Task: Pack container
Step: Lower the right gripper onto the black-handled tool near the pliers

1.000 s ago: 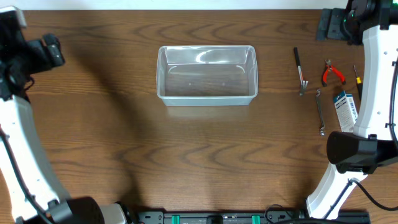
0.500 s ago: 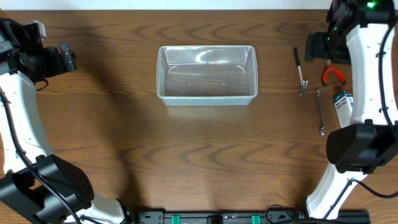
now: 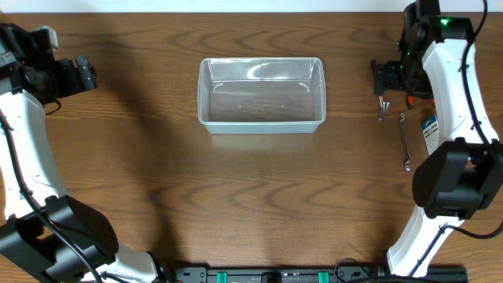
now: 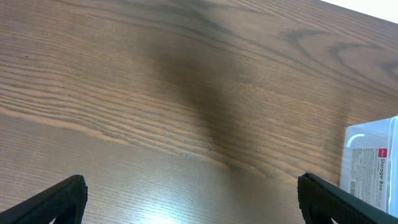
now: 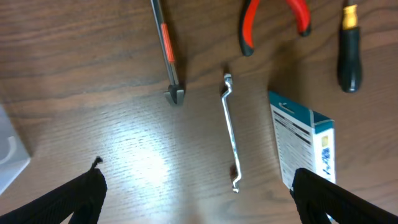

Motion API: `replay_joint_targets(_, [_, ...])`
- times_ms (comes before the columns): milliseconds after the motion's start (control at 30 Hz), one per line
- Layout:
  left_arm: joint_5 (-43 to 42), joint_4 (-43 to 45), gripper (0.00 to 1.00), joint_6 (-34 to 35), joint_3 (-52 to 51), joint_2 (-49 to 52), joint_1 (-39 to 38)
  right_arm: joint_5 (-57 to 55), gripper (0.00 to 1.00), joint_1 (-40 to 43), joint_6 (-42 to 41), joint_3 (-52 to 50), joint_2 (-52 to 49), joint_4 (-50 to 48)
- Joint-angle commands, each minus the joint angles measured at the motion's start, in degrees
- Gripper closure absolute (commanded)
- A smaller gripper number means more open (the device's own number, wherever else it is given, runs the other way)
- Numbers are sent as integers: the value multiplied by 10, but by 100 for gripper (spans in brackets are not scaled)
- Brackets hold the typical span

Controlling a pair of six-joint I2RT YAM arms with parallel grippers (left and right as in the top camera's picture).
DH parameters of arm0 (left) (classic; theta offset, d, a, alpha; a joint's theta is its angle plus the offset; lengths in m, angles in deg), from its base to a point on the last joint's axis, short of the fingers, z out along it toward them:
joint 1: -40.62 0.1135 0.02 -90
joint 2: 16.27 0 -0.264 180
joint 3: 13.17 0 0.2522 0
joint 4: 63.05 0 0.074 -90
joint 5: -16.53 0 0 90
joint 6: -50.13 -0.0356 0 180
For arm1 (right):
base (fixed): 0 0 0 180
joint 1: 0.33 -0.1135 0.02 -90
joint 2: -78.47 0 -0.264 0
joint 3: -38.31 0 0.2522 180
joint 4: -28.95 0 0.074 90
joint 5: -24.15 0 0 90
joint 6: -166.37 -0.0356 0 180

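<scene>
The clear plastic container [image 3: 262,94] stands empty at the table's back centre. Its corner shows in the left wrist view [image 4: 373,168] and at the left edge of the right wrist view [image 5: 7,149]. My right gripper [image 3: 391,79] is open and empty above the tools right of the container; in its wrist view [image 5: 199,199] it hovers over a bent metal rod [image 5: 231,134]. My left gripper [image 3: 78,75] is open and empty at the far left, over bare wood [image 4: 193,199].
Right of the container lie a black-handled tool with an orange band [image 5: 166,50], red pliers [image 5: 273,18], a black-and-yellow screwdriver [image 5: 349,53] and a small blue-and-white box [image 5: 308,146]. The rod [image 3: 405,141] and box [image 3: 435,134] show overhead.
My right gripper has moved from the table's back right corner leftwards and forwards, over the tools. My left arm shifted slightly right early on, then stayed still.
</scene>
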Motion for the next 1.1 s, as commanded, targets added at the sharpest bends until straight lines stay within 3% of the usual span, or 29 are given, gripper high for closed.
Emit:
replay_joint_targets(0, [-7,-2,2,3,8,0,0,7,4,-7,5,-35,-3,-22])
replay_joint_targets(167, [-7,-2,2,3,8,0,0,15,6,-6,54,-93,-3,-74])
replay_joint_targets(333, [-7,-2,2,3,8,0,0,15,20,-2,81,-137,-3,-118])
replay_joint_targets(433, [-7,-2,2,3,8,0,0,33,23,4,81,-159,-3,-149])
replay_joint_targets(1067, [-7,-2,1,3,8,0,0,63,18,26,144,-218,-3,-274])
